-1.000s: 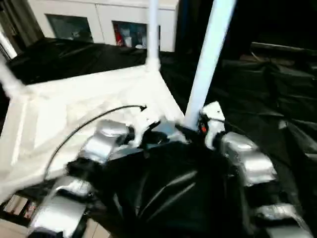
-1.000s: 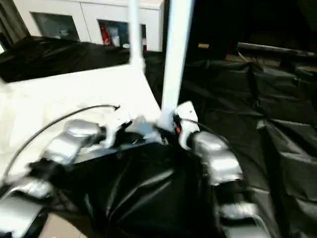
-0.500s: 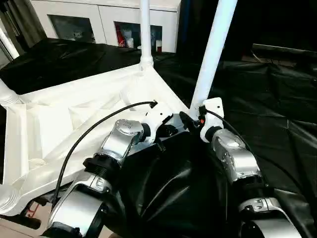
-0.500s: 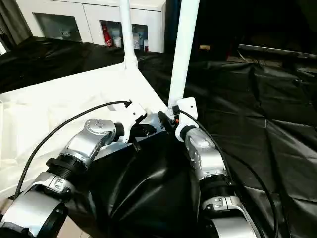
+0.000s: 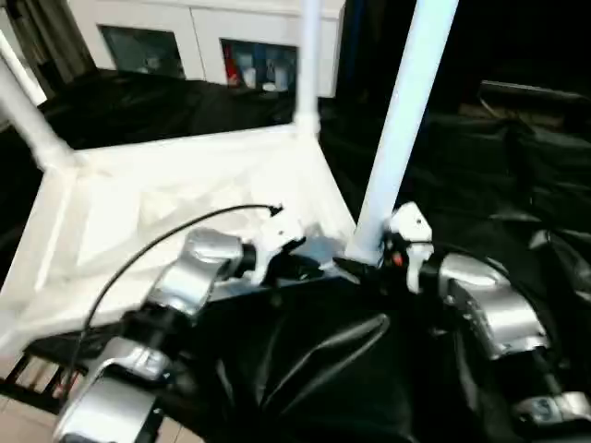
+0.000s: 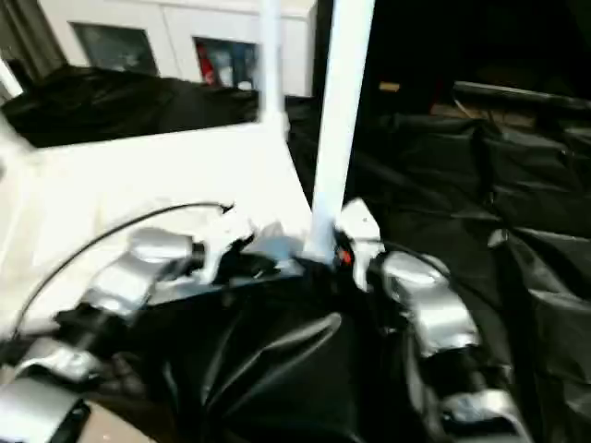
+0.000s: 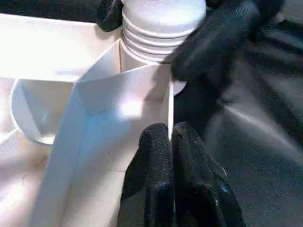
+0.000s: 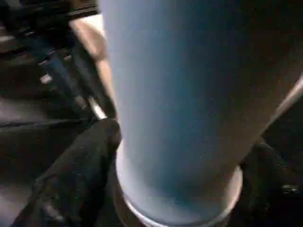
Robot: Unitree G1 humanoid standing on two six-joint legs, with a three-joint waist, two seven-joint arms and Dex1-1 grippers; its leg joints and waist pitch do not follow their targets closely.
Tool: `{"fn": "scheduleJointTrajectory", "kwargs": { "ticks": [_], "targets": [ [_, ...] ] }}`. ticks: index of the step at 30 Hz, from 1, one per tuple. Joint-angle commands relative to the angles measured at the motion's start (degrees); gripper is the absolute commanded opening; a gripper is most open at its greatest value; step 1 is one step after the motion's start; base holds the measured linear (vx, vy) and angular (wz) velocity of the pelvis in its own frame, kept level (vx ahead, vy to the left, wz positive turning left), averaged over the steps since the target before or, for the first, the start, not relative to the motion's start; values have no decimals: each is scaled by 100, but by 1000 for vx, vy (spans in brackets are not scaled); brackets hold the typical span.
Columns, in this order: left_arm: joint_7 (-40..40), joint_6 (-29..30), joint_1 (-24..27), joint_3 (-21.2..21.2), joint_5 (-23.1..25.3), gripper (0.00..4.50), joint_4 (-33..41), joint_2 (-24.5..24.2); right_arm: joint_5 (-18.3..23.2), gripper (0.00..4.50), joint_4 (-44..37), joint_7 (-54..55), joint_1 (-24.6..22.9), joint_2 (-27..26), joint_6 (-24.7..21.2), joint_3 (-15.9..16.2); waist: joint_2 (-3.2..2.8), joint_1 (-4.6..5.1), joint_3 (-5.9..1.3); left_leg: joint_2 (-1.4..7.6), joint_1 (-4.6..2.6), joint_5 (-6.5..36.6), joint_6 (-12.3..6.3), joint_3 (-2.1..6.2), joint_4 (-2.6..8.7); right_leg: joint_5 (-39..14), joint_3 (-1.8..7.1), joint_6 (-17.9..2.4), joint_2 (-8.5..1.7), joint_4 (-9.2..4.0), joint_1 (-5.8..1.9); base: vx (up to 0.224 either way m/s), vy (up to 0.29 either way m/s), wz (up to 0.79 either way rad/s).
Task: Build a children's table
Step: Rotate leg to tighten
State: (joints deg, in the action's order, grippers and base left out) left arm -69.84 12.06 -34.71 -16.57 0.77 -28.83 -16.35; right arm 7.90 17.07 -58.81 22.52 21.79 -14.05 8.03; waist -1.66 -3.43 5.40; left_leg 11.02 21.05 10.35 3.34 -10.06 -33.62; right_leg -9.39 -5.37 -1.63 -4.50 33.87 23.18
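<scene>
— Children's table (image 5: pixel 175 198): lying upside down on black sheeting (image 5: pixel 517 175), ribbed underside up. Three legs visible, rising from corner sockets: near leg (image 5: pixel 397 138) at the corner closest to the arms, far leg (image 5: pixel 307 65) at the corner behind it, another leg (image 5: pixel 28 115) slanting up at the left.

— And the pincers?

— Left pincer (image 7: pixel 171 142): black fingers pressed together on the thin white rim of the tabletop, just beside the near corner socket (image 7: pixel 147 52) (ridged collar of the leg plainly seen right above it in the left wrist view). Right pincer (image 8: pixel 180 189): spread wide around the base of the near leg, one finger (image 8: pixel 75 175) on one side, the other at the opposite edge; touching the tube or not, cannot tell.

— Surroundings?

— Silver forearms reaching in from below, a black cable (image 5: pixel 166 245) arcing over the left one. Black sheeting bunched between the arms too. White cabinets (image 5: pixel 194 41) with glass doors at the back, coloured things inside.

— Any writing or labels?

— None readable anywhere (cabinet contents too blurred to make out).
</scene>
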Motion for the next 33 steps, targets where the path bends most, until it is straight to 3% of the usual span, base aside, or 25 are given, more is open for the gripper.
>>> {"fn": "scheduleJointTrajectory", "kwargs": {
  "ticks": [1,9,13,15,18,21,26,29,33],
  "targets": [
    [-471,-147,-35,-198,-242,0,264,42,127,328,-237,-394,-1,1,-67,353,49,6,-397,249,-41,1246,-462,63,412,-1786,331,-1187,-418,-454,-302,0,0,0],
    [-609,-85,10,-203,-289,0,325,-145,261,276,-423,-430,-84,-70,-254,402,60,8,-421,235,-28,1017,-463,54,390,-1468,333,-1273,-418,-415,-316,0,0,0],
    [-270,-62,-30,-107,-215,0,219,8,228,272,-416,-17,-169,-353,-390,344,52,15,-403,233,-43,1152,-390,59,403,-1794,328,-1194,-424,-449,-294,0,0,0],
    [349,103,-183,47,-137,0,9,257,-1,272,-41,1012,-91,-786,-441,158,56,48,-376,221,-41,1330,-266,69,421,-2135,323,-1096,-424,-486,-279,0,0,0],
    [828,234,-313,138,-56,0,-163,442,-135,272,218,1694,-22,-1091,-465,12,51,107,-364,204,-73,1549,-108,90,434,-2566,311,-933,-427,-543,-250,0,0,0],
    [1784,359,-591,282,143,0,-579,801,-246,272,665,2898,198,-1641,-576,-348,40,154,-367,186,-83,1638,-63,101,431,-2631,308,-895,-428,-566,-240,0,0,0],
    [2372,451,-770,406,146,0,-795,1137,-275,272,1023,3324,452,-1956,-515,-420,38,145,-405,184,-59,1364,-166,79,417,-1991,324,-1021,-408,-512,-275,0,0,0],
    [2266,384,-730,342,133,0,-729,1260,-195,342,1028,3216,558,-2149,-476,-440,48,127,-435,183,-35,1090,-298,65,392,-1556,333,-1136,-421,-462,-312,0,0,0],
    [1881,242,-611,227,86,0,-618,1123,-417,363,941,3005,563,-2006,-288,-184,43,129,-432,187,-22,1010,-361,64,394,-1448,324,-1206,-420,-442,-325,0,0,0]
  ]
}}
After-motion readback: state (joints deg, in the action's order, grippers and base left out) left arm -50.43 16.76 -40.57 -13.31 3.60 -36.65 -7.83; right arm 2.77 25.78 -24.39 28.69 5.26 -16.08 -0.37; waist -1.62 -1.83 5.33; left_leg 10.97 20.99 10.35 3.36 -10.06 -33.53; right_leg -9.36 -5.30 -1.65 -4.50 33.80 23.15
